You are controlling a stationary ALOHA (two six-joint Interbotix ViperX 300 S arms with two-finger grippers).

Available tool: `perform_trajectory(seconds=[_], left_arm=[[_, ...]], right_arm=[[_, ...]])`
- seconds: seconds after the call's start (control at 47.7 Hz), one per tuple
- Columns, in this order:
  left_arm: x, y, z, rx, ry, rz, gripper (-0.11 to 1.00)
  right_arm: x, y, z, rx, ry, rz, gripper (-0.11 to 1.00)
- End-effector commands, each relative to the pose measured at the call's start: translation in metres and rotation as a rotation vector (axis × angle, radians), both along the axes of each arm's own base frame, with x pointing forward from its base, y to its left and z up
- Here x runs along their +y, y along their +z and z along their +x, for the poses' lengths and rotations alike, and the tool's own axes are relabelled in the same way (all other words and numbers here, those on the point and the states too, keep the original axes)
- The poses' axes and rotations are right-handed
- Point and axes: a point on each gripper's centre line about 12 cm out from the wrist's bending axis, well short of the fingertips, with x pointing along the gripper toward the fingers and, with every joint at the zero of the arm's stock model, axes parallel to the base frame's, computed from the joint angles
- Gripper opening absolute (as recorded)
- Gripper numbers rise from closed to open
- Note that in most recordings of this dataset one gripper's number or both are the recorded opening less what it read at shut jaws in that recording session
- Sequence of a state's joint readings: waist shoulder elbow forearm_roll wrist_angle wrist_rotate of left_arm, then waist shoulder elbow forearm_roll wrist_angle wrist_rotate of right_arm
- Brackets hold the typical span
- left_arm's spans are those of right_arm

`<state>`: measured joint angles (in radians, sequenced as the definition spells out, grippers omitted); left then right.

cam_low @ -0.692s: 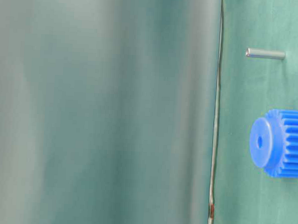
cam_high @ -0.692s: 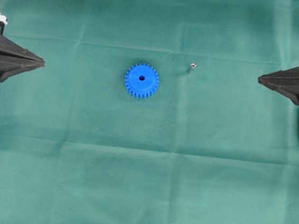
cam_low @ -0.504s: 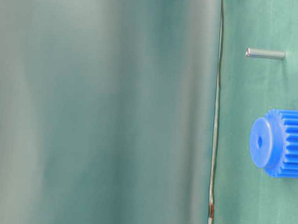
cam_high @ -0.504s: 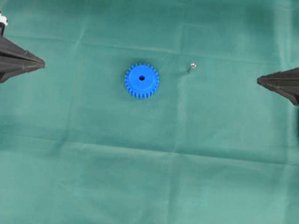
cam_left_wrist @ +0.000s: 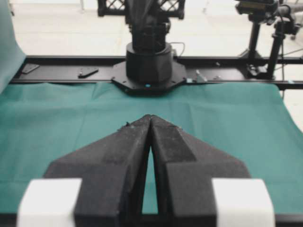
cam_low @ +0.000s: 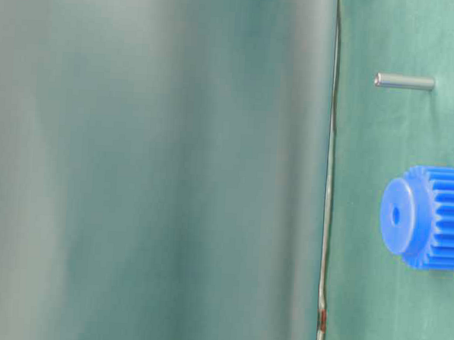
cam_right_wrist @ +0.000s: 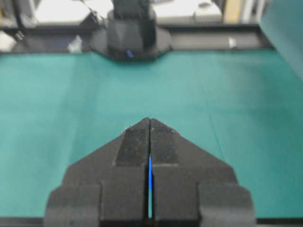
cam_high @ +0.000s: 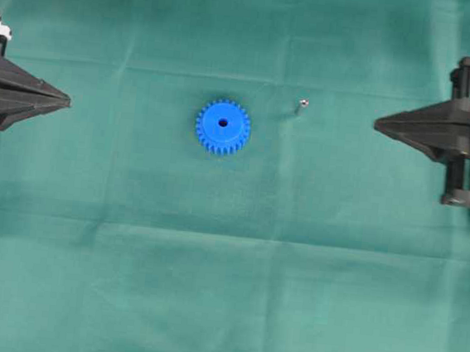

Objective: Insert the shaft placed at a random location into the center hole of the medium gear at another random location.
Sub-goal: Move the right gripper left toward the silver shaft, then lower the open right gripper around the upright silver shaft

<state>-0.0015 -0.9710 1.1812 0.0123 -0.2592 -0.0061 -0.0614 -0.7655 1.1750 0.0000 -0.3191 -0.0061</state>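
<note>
**Right arm advances toward the shaft**

Since earlier, the right gripper (cam_high: pixel 379 124) has moved inward, jaws closed and empty. Left gripper (cam_high: pixel 66 101) sits closed at its edge. Shaft (cam_high: pixel 301 106) stands upright just right of the medium gear (cam_high: pixel 223 127) on the green tabletop (cam_high: pixel 224 291).

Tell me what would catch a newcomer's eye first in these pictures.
The bright blue medium gear stands out, lying flat near the middle of the green cloth with its dark center hole facing up. Just to its right in the overhead view, apart from it, is the tiny silvery shaft. The black left gripper and right gripper point inward from the two sides, both shut and empty.
</note>
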Motion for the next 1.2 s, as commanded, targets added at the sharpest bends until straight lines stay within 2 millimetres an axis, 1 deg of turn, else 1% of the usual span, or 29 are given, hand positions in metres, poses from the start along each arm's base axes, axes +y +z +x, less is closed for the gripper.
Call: perform_trajectory(seconds=[0.0,0.063,0.126,0.189,0.273,0.315,0.357,0.378,0.42,0.567,0.713,0.944,1.175], left_arm=[[0.0,0.011,0.002,-0.028,-0.002,0.0,0.0],[0.0,0.01,0.002,-0.023,-0.002,0.0,0.0],[0.0,0.01,0.002,-0.021,-0.002,0.0,0.0],[0.0,0.01,0.002,-0.02,-0.002,0.0,0.0],[0.0,0.01,0.002,-0.02,-0.002,0.0,0.0],[0.0,0.01,0.002,-0.021,-0.002,0.0,0.0],[0.0,0.01,0.002,-0.02,-0.002,0.0,0.0],[0.0,0.01,0.002,-0.02,0.0,0.0,0.0],[0.0,0.009,0.002,-0.017,-0.002,0.0,0.0],[0.0,0.007,0.002,-0.003,0.0,0.0,0.0],[0.0,0.006,0.002,0.005,0.0,0.0,0.0],[0.0,0.005,0.003,0.011,0.0,0.0,0.0],[0.0,0.005,0.003,0.014,0.0,0.0,0.0]], right_arm=[[-0.007,-0.001,0.012,0.003,-0.029,0.0,0.01],[-0.012,-0.009,0.019,0.033,-0.049,0.015,0.08],[-0.018,-0.019,0.029,0.07,-0.071,0.026,0.19],[-0.022,-0.029,0.037,0.108,-0.086,0.033,0.36],[-0.029,-0.041,0.049,0.149,-0.105,0.037,0.61],[-0.033,-0.051,0.055,0.18,-0.116,0.038,0.75],[-0.036,-0.06,0.06,0.204,-0.123,0.039,0.85],[-0.037,-0.063,0.062,0.213,-0.127,0.041,0.88],[-0.04,-0.071,0.067,0.235,-0.133,0.043,0.89],[-0.046,-0.093,0.079,0.28,-0.147,0.049,0.83],[-0.057,-0.114,0.081,0.324,-0.181,0.059,0.83],[-0.067,-0.135,0.079,0.372,-0.217,0.078,0.83],[-0.067,-0.141,0.078,0.39,-0.218,0.081,0.82]])
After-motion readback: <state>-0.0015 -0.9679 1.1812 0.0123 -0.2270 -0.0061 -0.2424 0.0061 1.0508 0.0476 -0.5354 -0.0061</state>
